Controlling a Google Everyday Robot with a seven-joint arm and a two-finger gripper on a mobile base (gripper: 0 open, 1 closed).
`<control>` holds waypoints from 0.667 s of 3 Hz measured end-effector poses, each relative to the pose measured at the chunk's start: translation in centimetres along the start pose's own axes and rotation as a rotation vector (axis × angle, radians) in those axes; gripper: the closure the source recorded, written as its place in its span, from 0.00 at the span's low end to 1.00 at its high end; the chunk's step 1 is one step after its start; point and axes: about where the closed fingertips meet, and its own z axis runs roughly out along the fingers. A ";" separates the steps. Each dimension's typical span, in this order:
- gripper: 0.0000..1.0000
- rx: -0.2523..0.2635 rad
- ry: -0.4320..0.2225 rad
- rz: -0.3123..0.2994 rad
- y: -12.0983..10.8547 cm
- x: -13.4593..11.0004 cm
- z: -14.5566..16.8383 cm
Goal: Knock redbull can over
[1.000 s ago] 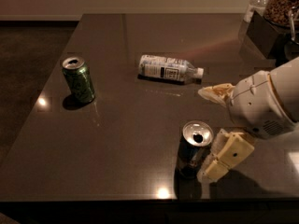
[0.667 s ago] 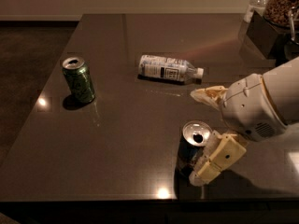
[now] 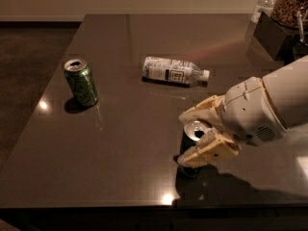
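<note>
**Gripper straddling redbull can, can upright**

Surface: large dark brown glossy table, rectangular, taking up most of the view. All positions below are given against this table.

Arm: bulky cream-white robot arm reaches in over the table's right edge, angled towards the front.

Storage: dark box at the table's far right corner. Its contents include a clear jar of brown granola or nuts.

Gripper: cream two-finger gripper over the table's front-right part, just inside the front edge. The fingers are spread apart, one on the far side and one on the near side, with a can in the gap. The near finger overlaps the can's body. Cannot tell whether either finger touches it. Nothing is lifted.

Bottle: clear plastic bottle with a white label lying on its side near the table's middle, cap towards the right edge.

Green can: green metal drink can, opened, upright near the table's left edge.

Task item: slim dark blue and silver redbull can standing upright on the table near the front edge, right of centre, silver top showing between the fingers.
</note>
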 end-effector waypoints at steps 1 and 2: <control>0.64 0.007 0.009 -0.005 -0.3 -0.7 -0.3; 0.87 0.031 0.072 0.008 -1.8 -1.0 -1.0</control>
